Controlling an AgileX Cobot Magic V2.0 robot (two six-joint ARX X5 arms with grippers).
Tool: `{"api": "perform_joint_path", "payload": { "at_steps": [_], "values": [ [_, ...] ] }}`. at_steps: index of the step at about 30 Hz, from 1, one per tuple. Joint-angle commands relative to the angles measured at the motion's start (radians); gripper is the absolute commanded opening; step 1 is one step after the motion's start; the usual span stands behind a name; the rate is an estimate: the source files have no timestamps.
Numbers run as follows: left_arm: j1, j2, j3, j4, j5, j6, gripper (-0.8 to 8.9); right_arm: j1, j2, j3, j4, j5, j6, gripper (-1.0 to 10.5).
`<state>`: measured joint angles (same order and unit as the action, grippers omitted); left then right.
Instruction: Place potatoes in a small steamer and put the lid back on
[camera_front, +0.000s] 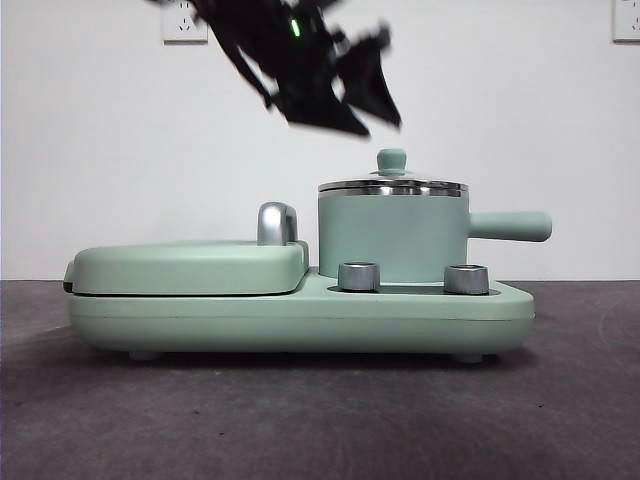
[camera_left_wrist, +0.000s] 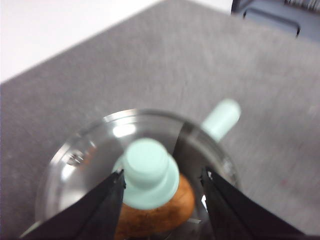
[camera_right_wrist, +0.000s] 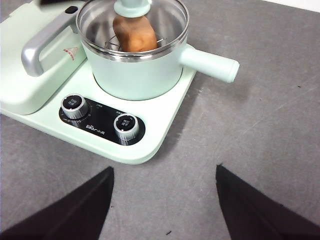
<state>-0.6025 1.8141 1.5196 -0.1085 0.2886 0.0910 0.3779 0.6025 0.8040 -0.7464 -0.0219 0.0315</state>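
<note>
Right claw (camera_right_wrist: 165, 200) nearest, over bare gray table (camera_right_wrist: 260, 115), jaws wide apart, holding nothing. Beyond it, small steamer (camera_front: 392, 238) on the mint-green cooker base (camera_front: 300, 315), lid (camera_front: 392, 185) seated, potato (camera_right_wrist: 133, 34) inside. Left claw (camera_left_wrist: 162, 187) above the lid's knob (camera_left_wrist: 150, 172), jaws spread either side, not gripping.

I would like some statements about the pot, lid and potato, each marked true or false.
1. The orange-brown potato lies inside the small mint-green pot. True.
2. The clear glass lid lies on the table. False: it sits on the pot.
3. The left hand is shut on the lid's knob. False: its jaws stand open beside it.
4. The right hand is open, holding nothing. True.
</note>
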Motion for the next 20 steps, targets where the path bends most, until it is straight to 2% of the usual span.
{"api": "perform_joint_path", "payload": {
  "at_steps": [1, 3, 7, 20],
  "values": [
    [0.032, -0.048, 0.027, -0.005, 0.003, -0.163, 2.55, 0.005, 0.004, 0.005, 0.005, 0.004, 0.010, 3.2],
    [0.060, -0.086, 0.027, -0.027, 0.004, -0.200, 2.54, 0.005, 0.003, 0.005, 0.005, 0.004, 0.010, 3.2],
    [0.105, -0.159, 0.026, -0.087, 0.003, -0.198, 2.54, 0.005, 0.004, 0.005, 0.003, 0.003, 0.010, 3.2],
    [0.234, -0.396, 0.016, -0.336, 0.041, -0.079, 2.53, 0.005, 0.004, 0.005, 0.004, -0.002, 0.015, 3.2]
  ]
}}
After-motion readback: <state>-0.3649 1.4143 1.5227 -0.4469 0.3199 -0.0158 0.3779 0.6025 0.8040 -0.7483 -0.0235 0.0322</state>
